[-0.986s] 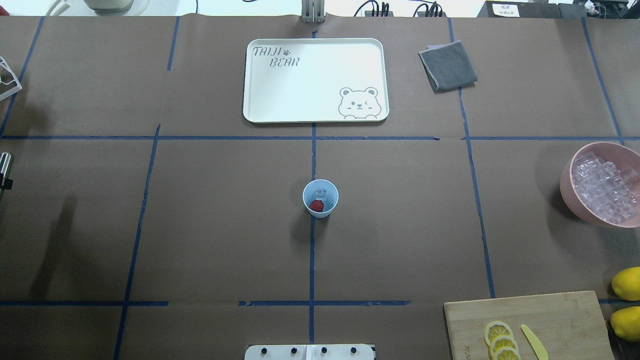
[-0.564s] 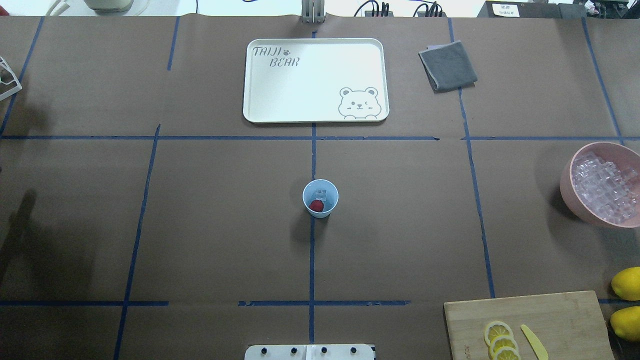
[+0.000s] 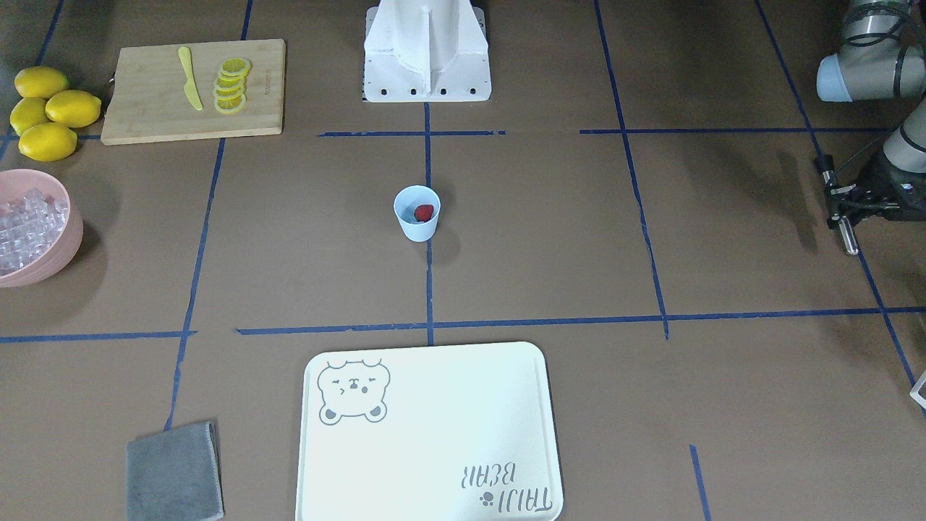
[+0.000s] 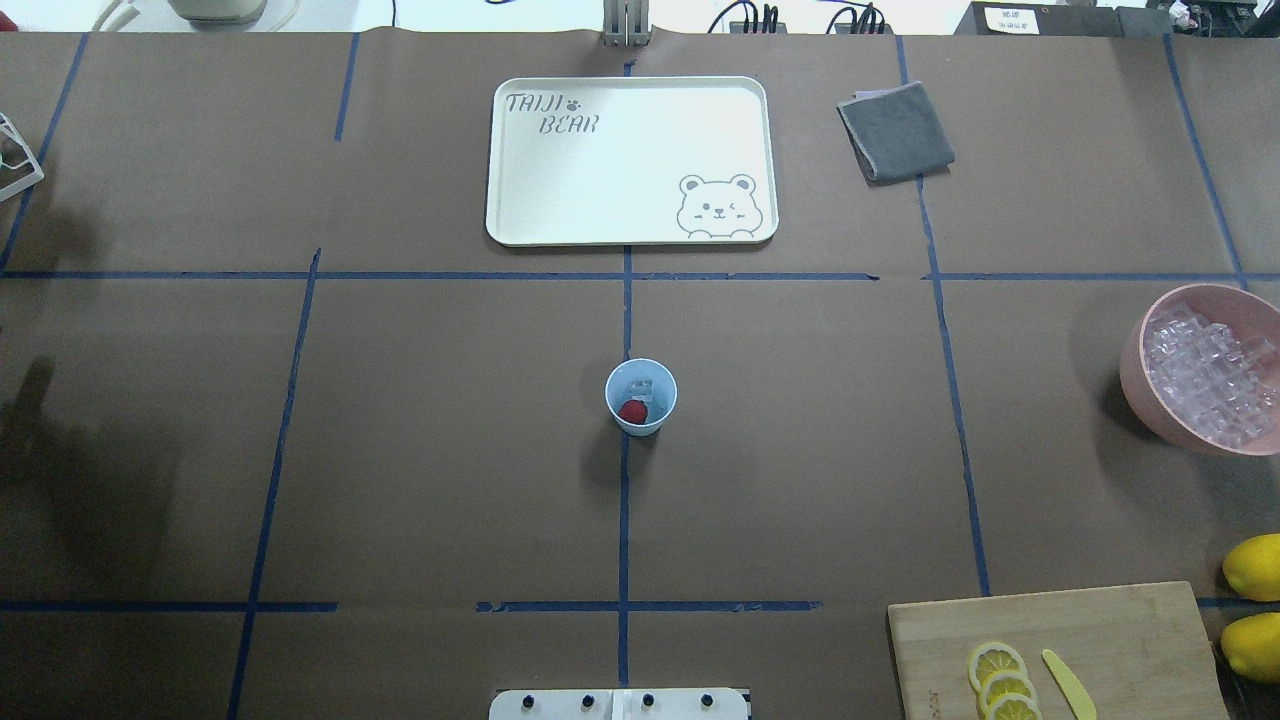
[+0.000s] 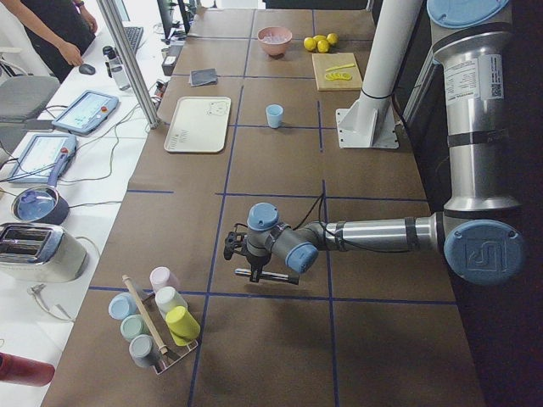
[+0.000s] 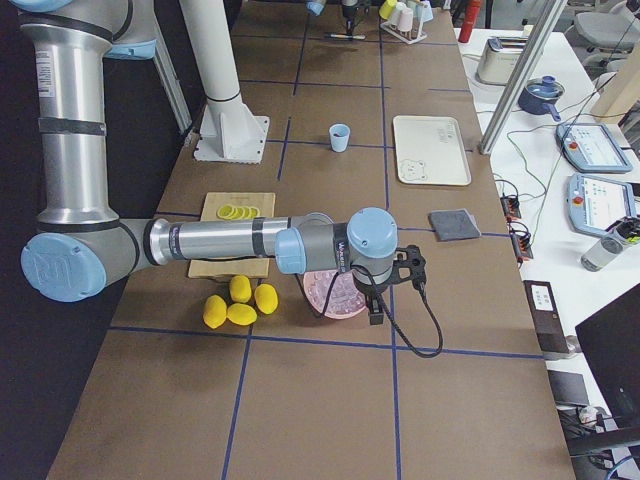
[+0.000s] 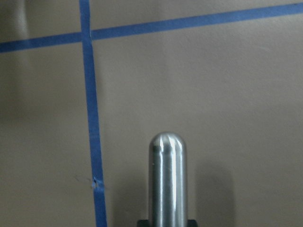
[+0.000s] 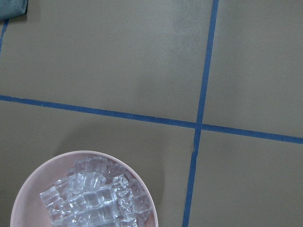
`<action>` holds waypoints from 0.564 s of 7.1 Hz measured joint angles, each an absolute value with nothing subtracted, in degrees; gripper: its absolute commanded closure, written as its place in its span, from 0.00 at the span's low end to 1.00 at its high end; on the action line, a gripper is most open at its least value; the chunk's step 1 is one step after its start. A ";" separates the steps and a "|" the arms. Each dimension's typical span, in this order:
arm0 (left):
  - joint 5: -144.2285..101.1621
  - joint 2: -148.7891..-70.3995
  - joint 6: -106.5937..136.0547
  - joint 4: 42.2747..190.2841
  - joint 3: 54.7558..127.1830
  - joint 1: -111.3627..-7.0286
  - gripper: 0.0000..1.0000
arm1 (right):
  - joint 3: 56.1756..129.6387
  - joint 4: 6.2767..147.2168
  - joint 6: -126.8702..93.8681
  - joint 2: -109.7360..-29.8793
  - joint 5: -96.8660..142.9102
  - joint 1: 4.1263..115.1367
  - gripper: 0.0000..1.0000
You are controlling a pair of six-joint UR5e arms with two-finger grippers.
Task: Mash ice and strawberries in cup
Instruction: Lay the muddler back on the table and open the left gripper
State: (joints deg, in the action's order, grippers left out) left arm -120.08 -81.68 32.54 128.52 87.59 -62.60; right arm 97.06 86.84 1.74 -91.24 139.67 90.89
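The pale blue cup point(image 4: 641, 397) stands at the table's middle, also in the front view point(image 3: 417, 213). In it lie a red strawberry point(image 4: 631, 411) and clear ice point(image 4: 643, 387). My left gripper point(image 3: 841, 208) is far off at the table's left end, shut on a metal rod point(image 3: 848, 237) with a rounded tip point(image 7: 167, 179), held just above the paper. My right gripper point(image 6: 375, 305) hovers by the pink bowl point(image 4: 1135, 385) of ice cubes point(image 8: 90, 198). I cannot tell whether it is open or shut.
A white bear tray point(image 4: 630, 160) and a grey cloth point(image 4: 895, 132) lie at the far side. A cutting board point(image 4: 1060, 650) with lemon slices and a yellow knife, and whole lemons point(image 4: 1255, 567), sit near right. A cup rack point(image 5: 157, 326) stands at the left end.
The metal rod at the overhead view's left edge has moved out of that view, and its shadow has slid left and slightly up. Cup, bowl and tray have not moved.
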 measured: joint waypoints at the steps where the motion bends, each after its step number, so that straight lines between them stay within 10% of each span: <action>1: -119.71 -81.84 32.47 128.31 87.56 -62.63 0.91 | 97.05 86.84 1.75 -91.23 139.61 90.81 0.01; 2: -119.56 -81.88 32.44 128.23 87.55 -62.65 0.91 | 97.03 86.84 1.76 -91.20 139.54 90.76 0.00; 3: -119.49 -81.88 32.41 128.22 87.51 -62.66 0.31 | 97.03 86.84 1.76 -91.17 139.46 90.69 0.00; 4: -119.29 -81.83 32.35 128.25 87.48 -62.66 0.00 | 97.03 86.84 1.76 -91.13 139.39 90.66 0.00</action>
State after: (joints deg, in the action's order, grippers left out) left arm -119.29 -81.83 32.35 128.25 87.48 -62.66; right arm 97.03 86.84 1.76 -91.13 139.39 90.66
